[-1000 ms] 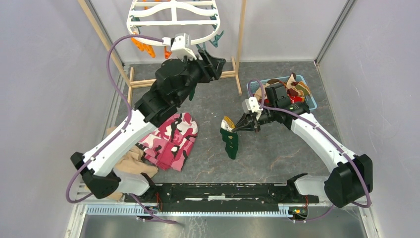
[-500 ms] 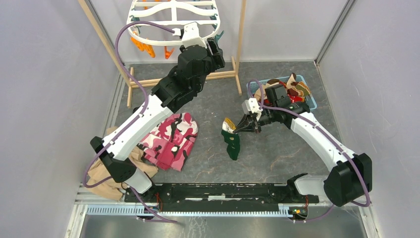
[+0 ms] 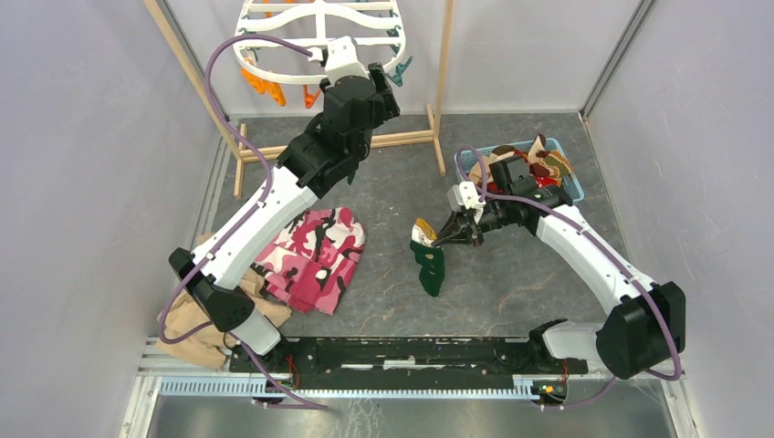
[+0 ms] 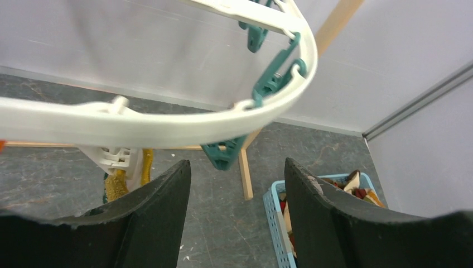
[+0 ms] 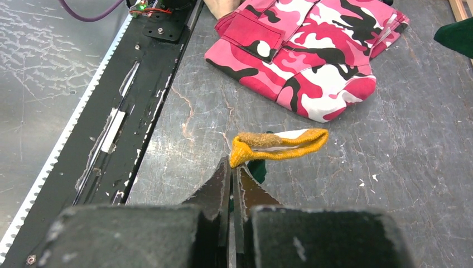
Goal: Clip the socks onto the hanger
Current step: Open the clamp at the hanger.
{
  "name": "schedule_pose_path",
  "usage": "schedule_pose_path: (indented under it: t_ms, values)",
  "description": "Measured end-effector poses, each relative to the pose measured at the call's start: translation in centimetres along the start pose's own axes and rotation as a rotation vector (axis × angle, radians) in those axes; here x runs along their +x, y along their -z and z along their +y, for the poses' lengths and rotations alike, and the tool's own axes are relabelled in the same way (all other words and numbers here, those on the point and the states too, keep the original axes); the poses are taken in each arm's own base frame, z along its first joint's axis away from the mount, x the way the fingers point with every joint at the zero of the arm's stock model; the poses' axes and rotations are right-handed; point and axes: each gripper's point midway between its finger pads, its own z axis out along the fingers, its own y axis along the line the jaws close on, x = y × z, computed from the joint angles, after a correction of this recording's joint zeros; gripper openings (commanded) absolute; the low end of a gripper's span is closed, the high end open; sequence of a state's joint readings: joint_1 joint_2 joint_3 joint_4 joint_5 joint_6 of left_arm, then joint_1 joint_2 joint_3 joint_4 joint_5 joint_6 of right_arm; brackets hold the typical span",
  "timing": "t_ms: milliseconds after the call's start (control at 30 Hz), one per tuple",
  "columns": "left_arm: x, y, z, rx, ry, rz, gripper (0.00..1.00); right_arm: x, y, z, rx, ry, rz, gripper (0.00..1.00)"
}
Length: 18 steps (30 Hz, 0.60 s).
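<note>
The hanger [image 4: 167,125] fills the upper part of the left wrist view, its white rim curving across the frame, and it hangs at the top centre of the overhead view; nothing about it has changed.

The left arm [image 3: 274,196] has: over the last second it has shifted only slightly, close to the frame's lower right rim. The pink camouflage garment [image 3: 315,260] lies flat at lower left of centre, untouched; the blue basket [image 4: 271,209] of spare socks sits at the lower right of the left wrist view.

The left gripper [image 4: 237,173] now sits just under the rim with its fingers spread wide and holding nothing; a teal clip [image 4: 223,155] dangles in the gap between them, not yet touched. To the left of that clip a white clip seems to hold something with a yellow cuff already.

The right gripper [image 5: 230,167] has barely moved; its fingers are pinched tight on the dark green sock [image 3: 427,265] by its yellow cuff, right of centre overhead, over the table [image 3: 511,274].

This looks like the line-up for squeezing the teal clip open; the sock must still travel up to it.
</note>
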<state>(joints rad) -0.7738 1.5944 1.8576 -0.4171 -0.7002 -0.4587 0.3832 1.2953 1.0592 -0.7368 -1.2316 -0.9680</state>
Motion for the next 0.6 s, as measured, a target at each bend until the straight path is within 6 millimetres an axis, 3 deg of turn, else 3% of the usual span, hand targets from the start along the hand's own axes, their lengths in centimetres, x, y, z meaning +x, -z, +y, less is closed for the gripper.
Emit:
schedule_pose_path:
  t_ms: [600]
  values:
    - [-0.4,-2.4,2.0,-0.024,-0.005,-0.046,0.64,0.1,0.2,0.0,-0.018,-0.003,0.006,0.00]
